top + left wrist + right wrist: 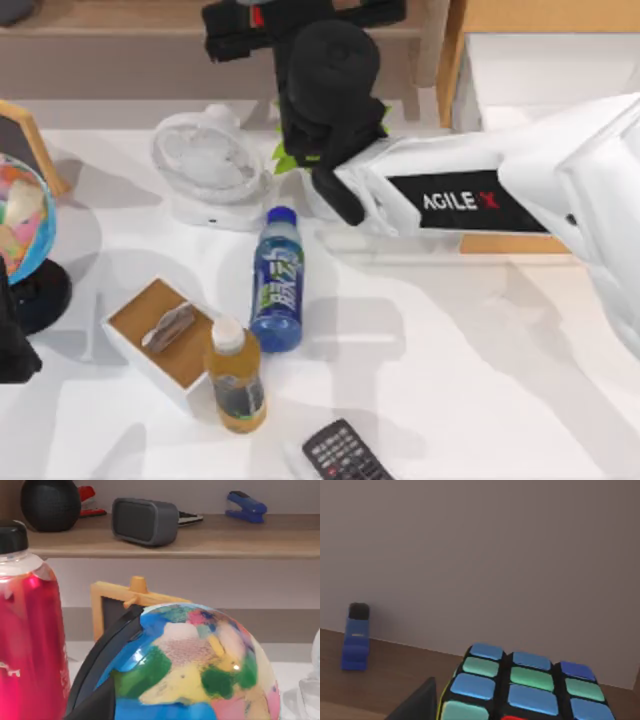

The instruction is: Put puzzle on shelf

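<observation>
Hovering above the shelf (pixel 380 675): right tool (pixel 300 25) with the puzzle (pixel 520 687).

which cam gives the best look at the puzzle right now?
Right wrist view: the puzzle sits close up, its black grid and blue and green stickers clear, above the wooden shelf. In the top view the right arm covers it. The left wrist view looks at the globe and the shelf instead.

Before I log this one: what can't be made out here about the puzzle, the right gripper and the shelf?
- Puzzle: right wrist view's lower edge cuts it off, so whether it rests on the shelf is unclear.
- Right gripper: top view, its black wrist housing hides the fingers; grip unreadable.
- Left gripper: top view's left edge crops it.
</observation>
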